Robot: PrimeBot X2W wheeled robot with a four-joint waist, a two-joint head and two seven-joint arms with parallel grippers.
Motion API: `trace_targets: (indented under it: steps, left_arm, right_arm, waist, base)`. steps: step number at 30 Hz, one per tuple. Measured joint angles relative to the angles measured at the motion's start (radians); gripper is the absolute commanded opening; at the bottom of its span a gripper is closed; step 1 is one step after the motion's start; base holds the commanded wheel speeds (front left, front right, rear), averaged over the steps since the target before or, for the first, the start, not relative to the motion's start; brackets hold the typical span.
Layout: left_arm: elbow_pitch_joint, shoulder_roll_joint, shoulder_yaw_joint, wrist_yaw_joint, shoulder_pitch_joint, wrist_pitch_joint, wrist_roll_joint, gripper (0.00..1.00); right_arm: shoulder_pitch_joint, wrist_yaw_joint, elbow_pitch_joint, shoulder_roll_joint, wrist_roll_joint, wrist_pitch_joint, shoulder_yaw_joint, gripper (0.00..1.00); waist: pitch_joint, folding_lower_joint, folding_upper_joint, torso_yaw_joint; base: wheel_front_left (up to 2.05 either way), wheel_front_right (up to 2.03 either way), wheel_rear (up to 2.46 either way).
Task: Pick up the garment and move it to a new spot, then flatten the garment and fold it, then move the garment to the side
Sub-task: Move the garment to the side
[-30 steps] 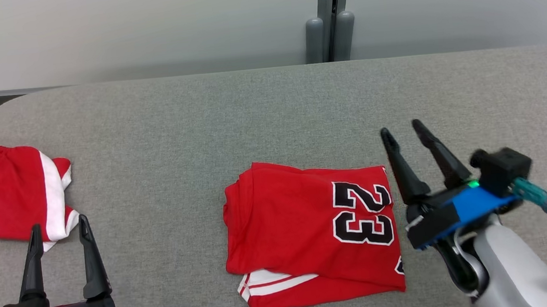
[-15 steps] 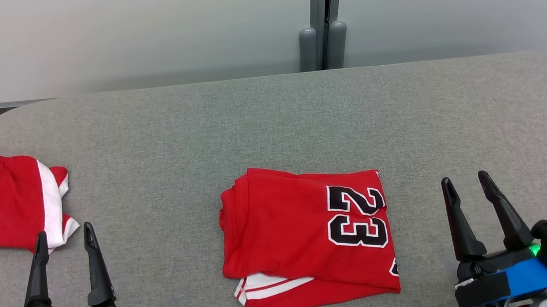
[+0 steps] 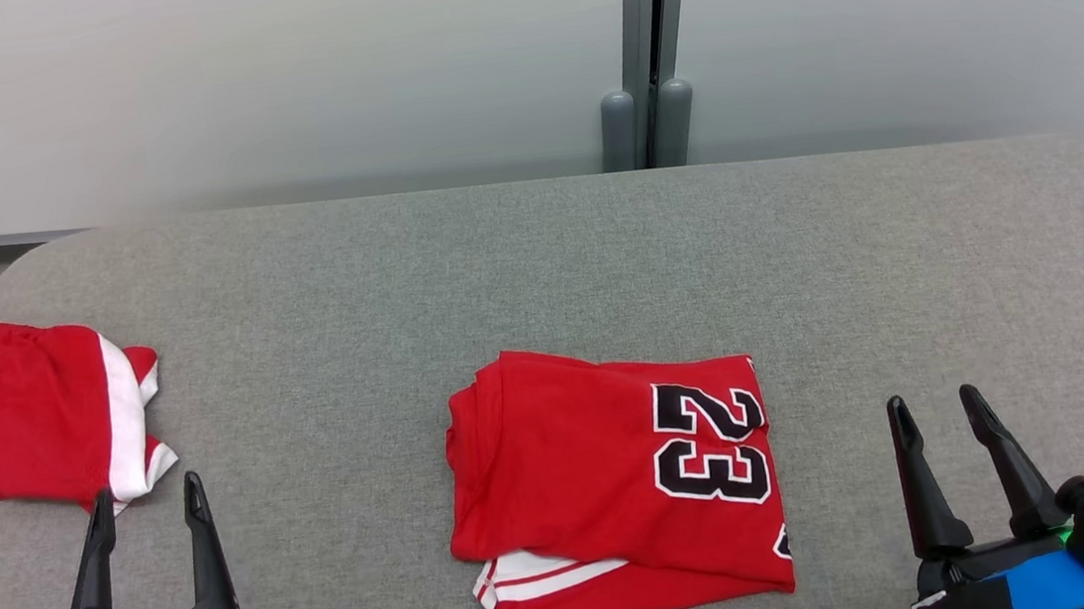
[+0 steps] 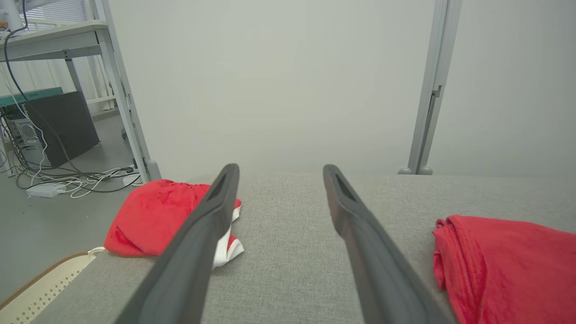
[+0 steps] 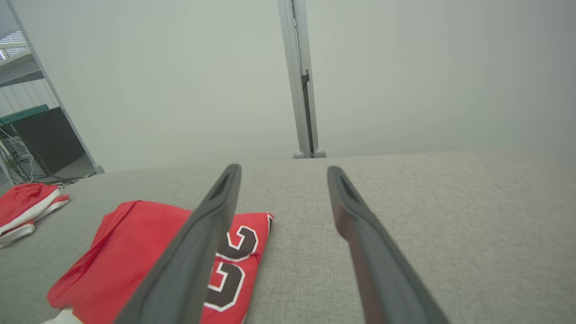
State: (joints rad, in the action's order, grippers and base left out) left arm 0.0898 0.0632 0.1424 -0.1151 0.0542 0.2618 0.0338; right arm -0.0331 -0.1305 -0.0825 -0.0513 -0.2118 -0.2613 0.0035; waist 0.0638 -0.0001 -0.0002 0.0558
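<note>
Withdrawn rightward, right gripper (image 3: 931, 396) stands released, folded garment (image 3: 578, 470) left of its fingers (image 3: 921, 487); left gripper (image 3: 147, 485), also released, points just beside red-and-white cloth (image 3: 17, 425).

Grey table (image 3: 538, 265): folded jersey (image 3: 577, 460), red shorts (image 3: 7, 426)

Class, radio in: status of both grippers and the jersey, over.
Left gripper open, empty. Right gripper open, empty. Folded jersey flat between them, untouched. Second red garment far left, apart.
</note>
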Motion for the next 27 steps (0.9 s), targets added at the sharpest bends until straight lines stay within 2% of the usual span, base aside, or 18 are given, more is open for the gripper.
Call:
trace_targets:
  steps: [12, 27]
  left_arm:
    - [0.008, 0.013, -0.02, 0.007, 0.032, -0.003, -0.011, 1.0]
    - [-0.003, 0.023, -0.033, 0.013, 0.033, -0.031, 0.002, 1.0]
  right_arm:
    - [-0.018, 0.0, -0.045, 0.001, 0.053, 0.005, -0.022, 1.0]
    - [-0.023, 0.0, -0.027, 0.001, 0.046, 0.04, -0.05, 1.0]
  waist:
    - [-0.032, 0.0, 0.0, 0.0]
    - [-0.032, 0.0001, 0.0002, -0.007]
  base:
    - [0.0, 0.0, 0.0]
    - [0.0, 0.0, 0.0]
